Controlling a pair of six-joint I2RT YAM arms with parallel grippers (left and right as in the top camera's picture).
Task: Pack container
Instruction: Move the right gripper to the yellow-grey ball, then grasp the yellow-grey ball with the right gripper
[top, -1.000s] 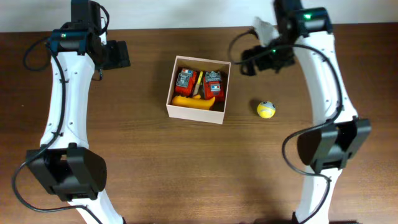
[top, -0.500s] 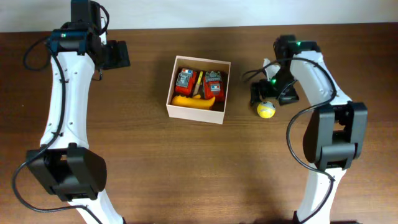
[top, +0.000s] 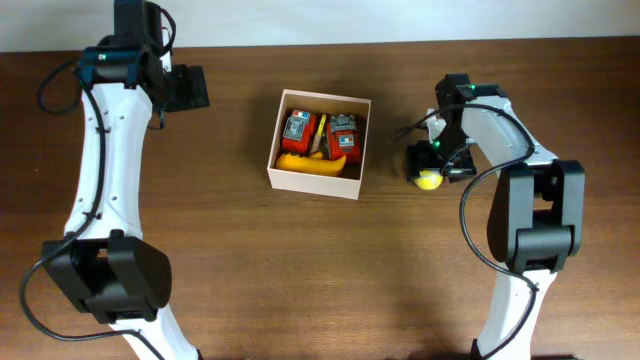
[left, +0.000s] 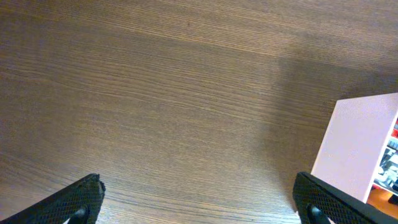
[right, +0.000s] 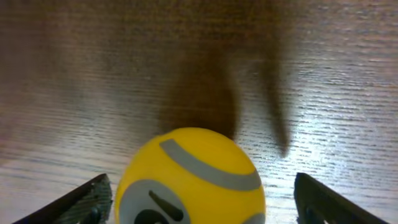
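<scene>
Brown wood-grain table (top: 250, 260) seen from overhead, with one arm at each side. The container (top: 312, 181), a square shallow box with thin white walls and a tan inside, sits a little behind the middle of the table, between the two arms and touched by neither. Inside it, two red toys (top: 297, 128) stand side by side against the far wall, and a yellow banana-shaped piece (top: 312, 162) lies along the near wall. A yellow ball (top: 429, 180) with grey markings rests on the table to the right of the container, well apart from its wall. The right gripper (top: 431, 172) is lowered directly over this ball. In the right wrist view its jaws stand wide, one on each side of the ball; one tip is just beside the ball's surface, while bare table shows between the ball and the other tip, so no grip is closed on it. The left gripper (top: 190, 88) hangs over bare wood near the far left of the table, well apart from the container. In the left wrist view its jaws are spread fully and hold nothing, and one white wall of the container and some of the toys inside show at the right edge.
</scene>
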